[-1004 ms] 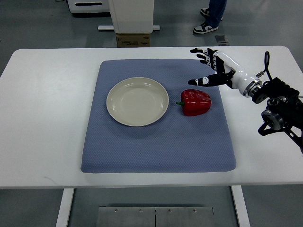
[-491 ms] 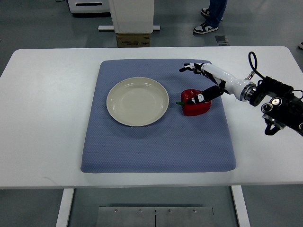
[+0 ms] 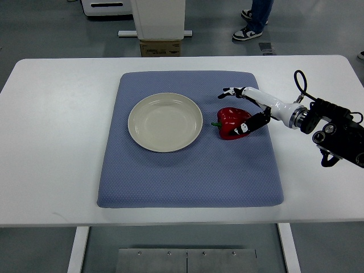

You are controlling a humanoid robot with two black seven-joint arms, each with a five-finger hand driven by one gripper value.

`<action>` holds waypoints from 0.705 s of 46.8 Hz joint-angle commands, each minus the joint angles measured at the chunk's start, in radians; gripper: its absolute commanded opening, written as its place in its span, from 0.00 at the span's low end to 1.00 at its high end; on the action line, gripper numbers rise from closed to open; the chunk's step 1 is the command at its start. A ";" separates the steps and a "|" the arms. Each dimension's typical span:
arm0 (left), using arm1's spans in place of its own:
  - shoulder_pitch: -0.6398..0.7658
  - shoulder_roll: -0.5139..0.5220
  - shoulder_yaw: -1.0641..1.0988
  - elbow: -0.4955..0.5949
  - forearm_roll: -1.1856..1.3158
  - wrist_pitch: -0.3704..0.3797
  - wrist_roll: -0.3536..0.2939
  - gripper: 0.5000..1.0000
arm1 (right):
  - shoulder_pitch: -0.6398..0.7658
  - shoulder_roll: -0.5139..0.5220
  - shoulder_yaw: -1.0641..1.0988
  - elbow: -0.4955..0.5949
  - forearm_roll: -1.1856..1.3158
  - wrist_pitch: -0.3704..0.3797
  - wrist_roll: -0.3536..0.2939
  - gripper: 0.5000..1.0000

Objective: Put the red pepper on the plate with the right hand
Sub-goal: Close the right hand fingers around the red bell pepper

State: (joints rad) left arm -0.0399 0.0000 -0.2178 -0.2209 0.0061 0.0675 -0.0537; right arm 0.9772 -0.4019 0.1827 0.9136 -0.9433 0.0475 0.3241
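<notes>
Counting from where I stand, the white bench (image 3: 51, 142) carries 1 blue mat (image 3: 187, 170), and on that mat sit 1 cream plate (image 3: 165, 121) and 1 red pepper (image 3: 232, 123). No writing or label on any of them is readable; a brown cardboard box (image 3: 160, 48) stands on the floor beyond the bench, and its print is too small to make out. A person's 2 feet in dark and white sneakers (image 3: 247, 33) show on the floor past the far edge of the bench.

The pepper is glossy, deep red and lobed, lying on its side with its short green stem pointing toward the plate. It rests on the mat just to the right of the plate, apart from the rim, and the plate itself is bare.

The right hand (image 3: 245, 111) reaches in from the right of the pepper, its white forearm running back to a black wrist unit over the bench. Its fingers (image 3: 230, 91) arc over the far side of the pepper while the dark thumb presses the near side, but the hand is still open around the pepper, which lies on the mat.
</notes>
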 commanded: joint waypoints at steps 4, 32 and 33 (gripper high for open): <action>0.000 0.000 0.000 0.000 0.000 0.000 0.000 1.00 | -0.003 0.005 -0.026 -0.019 0.000 -0.003 0.000 0.95; 0.000 0.000 0.000 0.000 0.000 0.000 0.000 1.00 | -0.005 0.012 -0.072 -0.048 0.000 -0.031 0.004 0.89; 0.000 0.000 0.000 0.000 0.000 0.000 0.000 1.00 | -0.005 0.014 -0.072 -0.048 0.000 -0.031 0.004 0.89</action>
State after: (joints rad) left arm -0.0399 0.0000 -0.2178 -0.2209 0.0061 0.0676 -0.0537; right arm 0.9726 -0.3896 0.1115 0.8652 -0.9434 0.0168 0.3283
